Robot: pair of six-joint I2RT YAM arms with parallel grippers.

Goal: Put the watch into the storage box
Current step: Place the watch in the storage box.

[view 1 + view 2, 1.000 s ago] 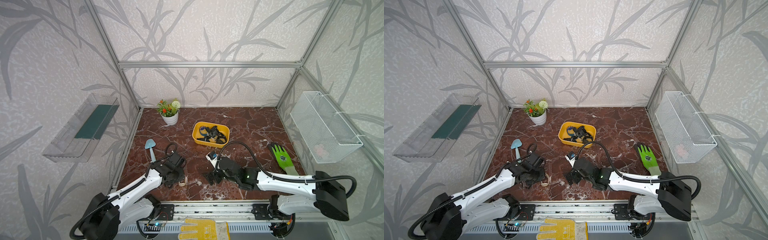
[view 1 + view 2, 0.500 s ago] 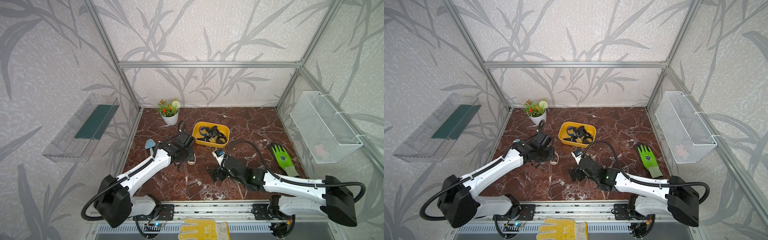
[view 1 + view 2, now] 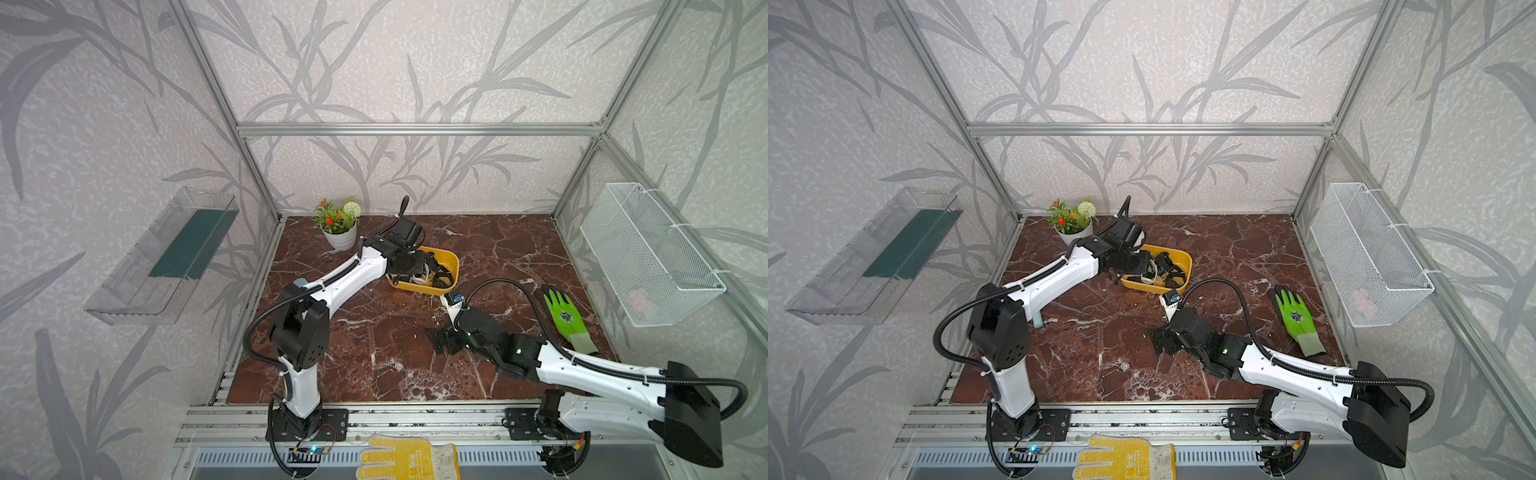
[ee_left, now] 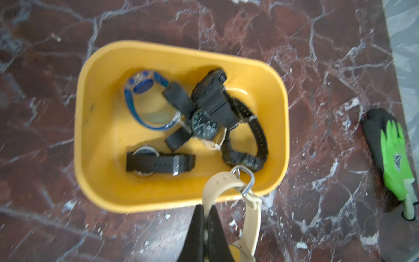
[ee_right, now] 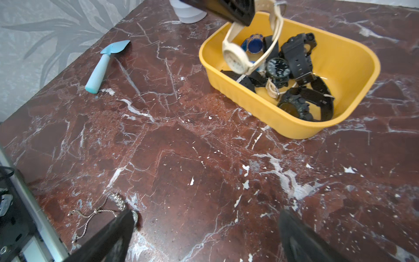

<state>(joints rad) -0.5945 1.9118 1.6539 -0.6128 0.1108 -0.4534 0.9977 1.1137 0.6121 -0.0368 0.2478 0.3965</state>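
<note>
My left gripper [image 4: 205,209] pinches the cream watch [image 5: 234,57] by its strap; it dangles, long axis down, over the storage box [image 5: 283,123] at its near rim, interior just beyond. My right gripper [image 5: 205,214] stands spread wide, farther off.

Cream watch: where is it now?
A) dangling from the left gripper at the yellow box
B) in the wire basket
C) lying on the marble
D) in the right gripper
A: the left gripper is shut on the strap of the cream watch, which hangs at the rim of the storage box; the right gripper is open, empty.
</note>
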